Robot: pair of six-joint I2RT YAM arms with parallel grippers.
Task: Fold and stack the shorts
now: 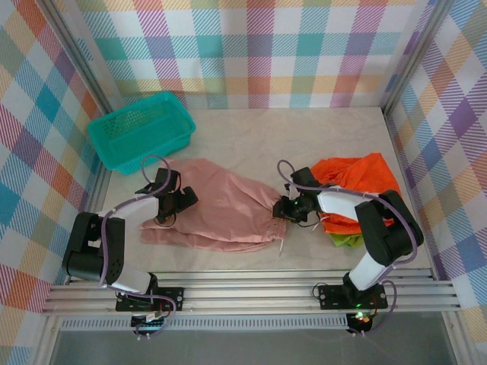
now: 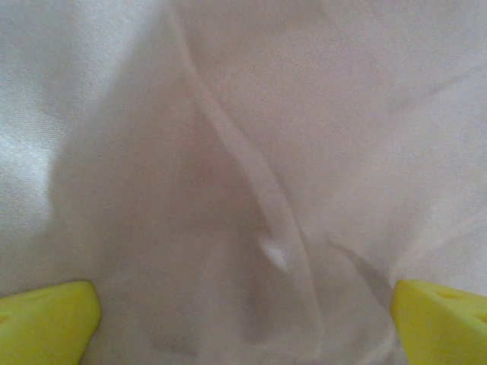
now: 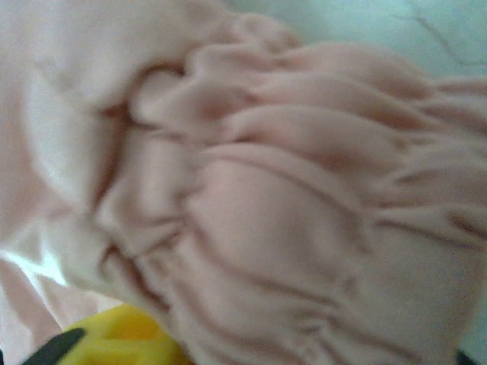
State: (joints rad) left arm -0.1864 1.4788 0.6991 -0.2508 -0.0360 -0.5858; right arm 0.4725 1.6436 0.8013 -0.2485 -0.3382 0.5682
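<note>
The dusty pink cloth shorts with gathered waist (image 1: 221, 213) are laid flat on the worktop (image 1: 304, 129). The bright orange shorts (image 1: 354, 176) are stacked on the lime green pair (image 1: 344, 240) at the right. Folding of the pink pair is judged to be in hand. The left gripper (image 1: 176, 204) is set over the leg end, jaws spread wide, nothing held. The right gripper (image 1: 284, 208) is at the waistband; whether its jaws are closed cannot be told. Next, both ends must be pinched and carried over together.

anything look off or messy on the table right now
The orange shorts sit crumpled in a heap over the lime green shorts at right, no neat stack. The pink shorts lie wrinkled mid-table, edges uneven. Nothing spilled or damaged.
</note>
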